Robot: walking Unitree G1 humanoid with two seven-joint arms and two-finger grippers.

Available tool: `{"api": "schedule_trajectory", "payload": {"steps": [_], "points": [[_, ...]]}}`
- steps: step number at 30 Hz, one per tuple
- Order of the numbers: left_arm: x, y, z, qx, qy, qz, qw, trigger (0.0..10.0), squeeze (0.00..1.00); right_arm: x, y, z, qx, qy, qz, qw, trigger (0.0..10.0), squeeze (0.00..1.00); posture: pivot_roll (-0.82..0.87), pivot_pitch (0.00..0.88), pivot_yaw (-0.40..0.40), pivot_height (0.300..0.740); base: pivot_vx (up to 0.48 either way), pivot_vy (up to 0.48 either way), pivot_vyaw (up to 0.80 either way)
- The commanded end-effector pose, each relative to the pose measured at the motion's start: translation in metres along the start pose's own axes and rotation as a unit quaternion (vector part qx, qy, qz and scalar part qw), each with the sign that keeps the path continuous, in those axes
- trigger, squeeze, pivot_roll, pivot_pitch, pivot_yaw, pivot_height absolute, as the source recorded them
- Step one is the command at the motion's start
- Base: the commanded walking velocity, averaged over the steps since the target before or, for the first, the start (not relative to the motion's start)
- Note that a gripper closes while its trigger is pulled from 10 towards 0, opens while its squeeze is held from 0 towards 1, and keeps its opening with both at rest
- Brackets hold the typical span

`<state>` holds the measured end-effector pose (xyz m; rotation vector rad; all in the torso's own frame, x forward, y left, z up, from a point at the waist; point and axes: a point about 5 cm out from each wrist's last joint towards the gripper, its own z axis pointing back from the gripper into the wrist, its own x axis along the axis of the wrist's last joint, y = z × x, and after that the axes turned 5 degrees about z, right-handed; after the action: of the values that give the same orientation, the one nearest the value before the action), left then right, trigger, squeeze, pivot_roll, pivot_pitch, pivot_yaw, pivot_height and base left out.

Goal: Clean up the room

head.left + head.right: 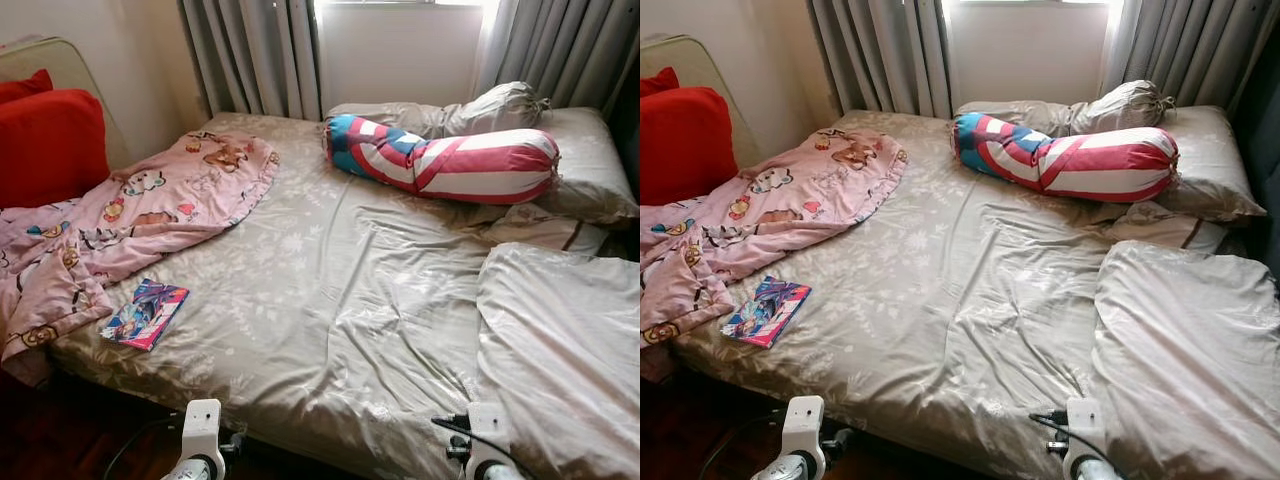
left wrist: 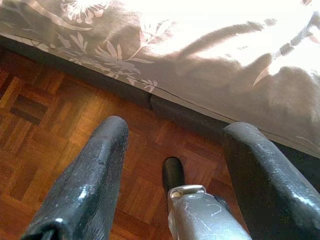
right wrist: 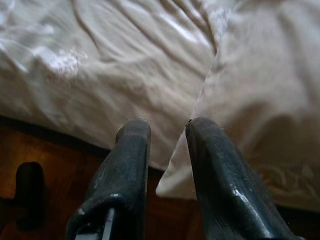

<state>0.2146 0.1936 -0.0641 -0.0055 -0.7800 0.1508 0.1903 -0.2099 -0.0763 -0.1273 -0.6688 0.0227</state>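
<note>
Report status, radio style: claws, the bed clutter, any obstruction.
Left claw open, empty, low over floor at bed edge. Right claw open, empty, at the bed edge. Book and pink blanket loose on bed. Nothing blocking.

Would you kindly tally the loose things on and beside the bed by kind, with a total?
Red cushions: 2
Striped bolster: 1
Beige pillows: 3, the others at and
Pink blanket: 1
Book: 1
Total: 8
</note>
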Motion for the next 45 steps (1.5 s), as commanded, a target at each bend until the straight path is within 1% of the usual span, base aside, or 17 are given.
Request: {"api": "schedule_trajectory", "payload": {"steps": [1, 5, 9, 12, 15, 20, 25, 32, 38, 40, 45], "points": [[-0.008, 0.007, 0.002, 0.012, 0.019, -0.009, 1.000, 10.0, 0.00, -0.004, 0.001, 0.001, -0.001, 0.008, -0.009, 1.000, 10.0, 0.00, 0.02, 0.000, 0.037, 0.740, 0.000, 0.000, 0.00], [-0.008, 0.009, 0.002, 0.013, 0.022, -0.014, 1.000, 10.0, 0.00, -0.007, 0.001, 0.001, -0.004, 0.013, -0.010, 1.000, 10.0, 0.00, 0.02, 0.000, 0.040, 0.740, 0.000, 0.000, 0.00], [-0.009, 0.010, 0.003, 0.017, 0.023, -0.009, 1.000, 10.0, 0.00, -0.006, 0.002, 0.001, -0.004, 0.012, -0.015, 1.000, 10.0, 0.00, 0.02, 0.000, 0.040, 0.740, 0.000, 0.124, 0.00], [-0.010, 0.010, 0.003, 0.023, 0.024, 0.001, 0.999, 10.0, 0.00, -0.007, 0.002, 0.001, -0.005, 0.013, -0.013, 1.000, 10.0, 0.00, 0.03, 0.000, 0.040, 0.740, 0.000, 0.360, 0.00], [-0.012, 0.015, 0.004, 0.034, 0.025, 0.011, 0.999, 10.0, 0.00, -0.009, 0.005, 0.001, -0.002, 0.018, -0.012, 1.000, 10.0, 0.00, 0.03, 0.000, 0.041, 0.740, 0.000, 0.363, 0.00], [-0.013, 0.017, 0.005, 0.032, 0.027, 0.004, 0.999, 10.0, 0.00, -0.010, 0.006, 0.002, -0.004, 0.019, -0.020, 1.000, 10.0, 0.00, 0.03, 0.000, 0.045, 0.740, 0.000, 0.359, 0.00], [-0.013, 0.016, 0.005, 0.031, 0.026, 0.006, 0.999, 10.0, 0.00, -0.010, 0.007, 0.002, -0.003, 0.020, -0.019, 1.000, 10.0, 0.00, 0.03, 0.000, 0.044, 0.740, 0.000, 0.360, 0.00], [-0.010, 0.017, 0.004, 0.033, 0.023, 0.006, 0.999, 10.0, 0.00, -0.006, 0.007, 0.001, -0.002, 0.013, -0.018, 1.000, 10.0, 0.00, 0.01, 0.000, 0.054, 0.740, 0.000, 0.359, 0.00], [-0.009, 0.016, 0.003, 0.035, 0.023, 0.009, 0.999, 10.0, 0.00, -0.003, 0.008, 0.000, -0.003, 0.009, -0.017, 1.000, 10.0, 0.00, 0.00, 0.000, 0.048, 0.740, 0.000, 0.363, 0.00], [-0.008, 0.015, 0.003, 0.038, 0.020, 0.020, 0.999, 10.0, 0.00, -0.001, 0.006, 0.000, -0.006, 0.006, -0.017, 1.000, 10.0, 0.00, 0.00, 0.000, 0.029, 0.740, 0.000, 0.364, 0.00], [-0.008, 0.013, 0.003, 0.042, 0.017, 0.034, 0.998, 10.0, 0.00, 0.000, 0.005, -0.001, -0.008, 0.005, -0.016, 1.000, 10.0, 0.00, 0.00, 0.000, 0.013, 0.740, 0.000, 0.365, 0.00]]}}
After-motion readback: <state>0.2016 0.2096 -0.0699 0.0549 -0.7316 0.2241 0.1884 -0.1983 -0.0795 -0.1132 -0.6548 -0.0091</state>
